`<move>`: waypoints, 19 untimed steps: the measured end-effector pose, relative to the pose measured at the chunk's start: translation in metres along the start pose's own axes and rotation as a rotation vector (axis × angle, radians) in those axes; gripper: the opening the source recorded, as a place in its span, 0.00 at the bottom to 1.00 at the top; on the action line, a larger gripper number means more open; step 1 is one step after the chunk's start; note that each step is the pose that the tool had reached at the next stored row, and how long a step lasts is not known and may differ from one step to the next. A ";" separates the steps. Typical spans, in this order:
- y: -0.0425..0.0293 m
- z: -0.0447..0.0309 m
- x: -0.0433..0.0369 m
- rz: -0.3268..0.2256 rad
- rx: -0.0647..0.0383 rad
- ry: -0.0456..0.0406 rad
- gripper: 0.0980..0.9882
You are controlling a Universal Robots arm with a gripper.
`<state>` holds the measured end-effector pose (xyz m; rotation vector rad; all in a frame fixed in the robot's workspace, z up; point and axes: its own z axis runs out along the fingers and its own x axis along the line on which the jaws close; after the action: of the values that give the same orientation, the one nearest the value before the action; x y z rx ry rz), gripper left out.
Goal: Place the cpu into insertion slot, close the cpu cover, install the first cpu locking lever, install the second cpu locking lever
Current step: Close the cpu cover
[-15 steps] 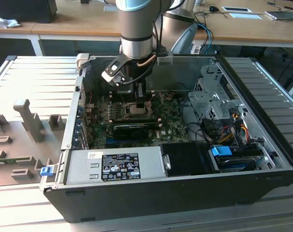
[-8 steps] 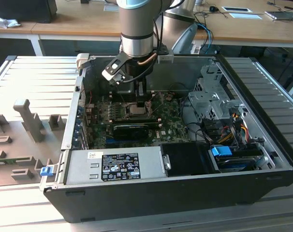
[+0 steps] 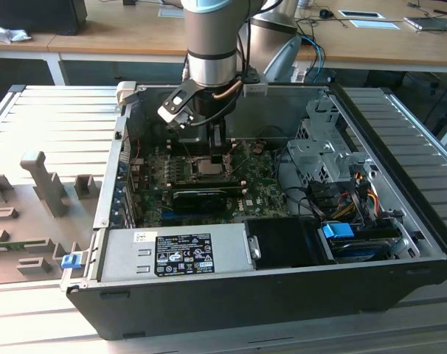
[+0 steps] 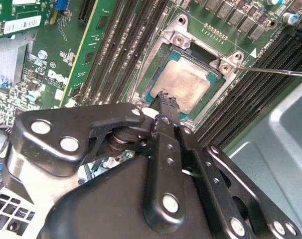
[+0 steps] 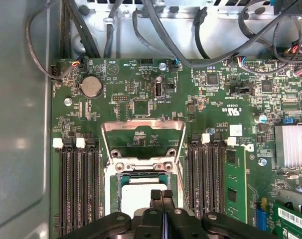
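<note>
— Cpu (image 4: 186, 82), where is it seen?
— Exterior view: the gripper (image 3: 222, 153) is held over the motherboard (image 3: 257, 181), upper middle. Second wrist view: the cpu is seated in the insertion slot (image 4: 205, 50), the gripper's fingers (image 4: 164, 102) pressed together. First wrist view: the cpu cover (image 5: 143, 124) is raised.

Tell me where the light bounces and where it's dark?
Second wrist view: the cpu top gleams pale, and the black gripper over it is dark. First wrist view: the cpu looks washed white, and the grey case wall carries a soft bright patch. Exterior view: the desk behind is brightly lit, while the board under the arm sits in shade.
</note>
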<state>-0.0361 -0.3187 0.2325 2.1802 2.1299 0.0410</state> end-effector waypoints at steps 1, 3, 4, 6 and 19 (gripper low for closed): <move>0.0001 -0.0009 -0.0001 0.000 0.000 -0.0001 0.01; 0.0001 -0.0017 -0.0001 0.000 0.000 -0.0001 0.01; 0.0002 -0.0022 -0.0001 0.000 0.000 -0.0001 0.01; 0.0003 -0.0032 -0.0002 0.000 0.000 -0.0001 0.01; 0.0010 -0.0121 -0.0006 0.000 0.000 -0.0001 0.01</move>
<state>-0.0361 -0.3187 0.2446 2.1802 2.1299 0.0408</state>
